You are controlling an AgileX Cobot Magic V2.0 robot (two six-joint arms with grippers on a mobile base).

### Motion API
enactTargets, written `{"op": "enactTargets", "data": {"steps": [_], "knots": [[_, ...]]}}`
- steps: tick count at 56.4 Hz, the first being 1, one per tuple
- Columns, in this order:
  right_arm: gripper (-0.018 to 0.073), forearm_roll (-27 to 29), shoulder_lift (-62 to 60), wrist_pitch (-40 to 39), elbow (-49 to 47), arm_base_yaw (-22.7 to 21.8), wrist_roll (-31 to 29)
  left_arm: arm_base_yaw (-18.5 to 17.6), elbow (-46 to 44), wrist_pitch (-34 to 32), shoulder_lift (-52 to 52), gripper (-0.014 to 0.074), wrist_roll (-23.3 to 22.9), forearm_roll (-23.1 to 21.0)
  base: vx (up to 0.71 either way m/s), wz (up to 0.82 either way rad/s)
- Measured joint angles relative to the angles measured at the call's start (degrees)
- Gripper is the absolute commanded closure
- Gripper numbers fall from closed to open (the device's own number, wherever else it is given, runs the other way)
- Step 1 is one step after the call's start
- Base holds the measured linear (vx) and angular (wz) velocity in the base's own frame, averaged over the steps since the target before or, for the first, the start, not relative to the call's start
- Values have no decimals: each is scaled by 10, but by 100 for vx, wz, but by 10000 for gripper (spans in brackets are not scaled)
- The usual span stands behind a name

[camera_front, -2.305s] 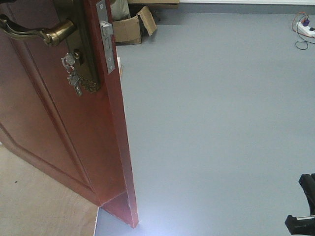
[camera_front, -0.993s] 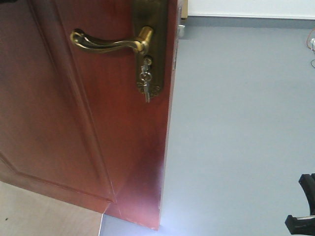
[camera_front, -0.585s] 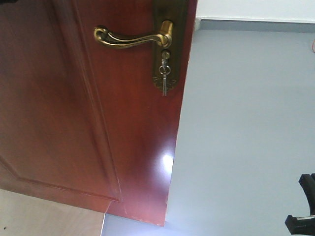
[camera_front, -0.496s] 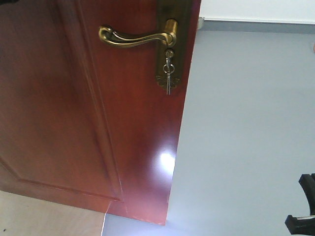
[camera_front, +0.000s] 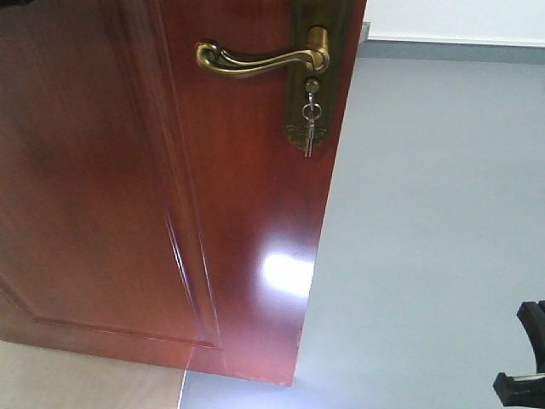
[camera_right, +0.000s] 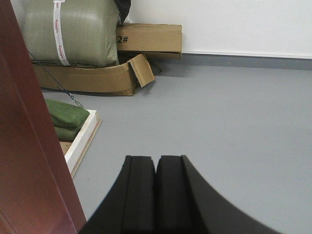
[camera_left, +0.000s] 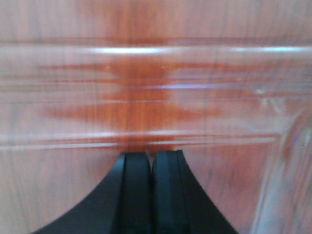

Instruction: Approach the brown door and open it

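Across left of front view, glossy reddish-brown panelled wooden door (camera_front: 128,187), curved brass lever handle (camera_front: 264,60) pointing left, horizontal; both grippers' fingers (camera_left: 148,190) (camera_right: 156,195) together.

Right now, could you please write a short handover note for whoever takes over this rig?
Left tool: shut, empty, right up against the brown door panel; contact unclear.
Right tool: shut, empty, pointing past the door edge at the grey floor.
Door: ajar, with open floor beyond its free edge. The brass handle is untouched and keys hang in the lock.
Left: open it further.
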Motion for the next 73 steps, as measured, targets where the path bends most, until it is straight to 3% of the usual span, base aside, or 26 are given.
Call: {"op": "enactTargets", "data": {"steps": [73], "knots": [[559, 0, 0, 0, 0, 0, 0, 0, 0, -1, -5, 450, 0, 0, 3, -1]]}}
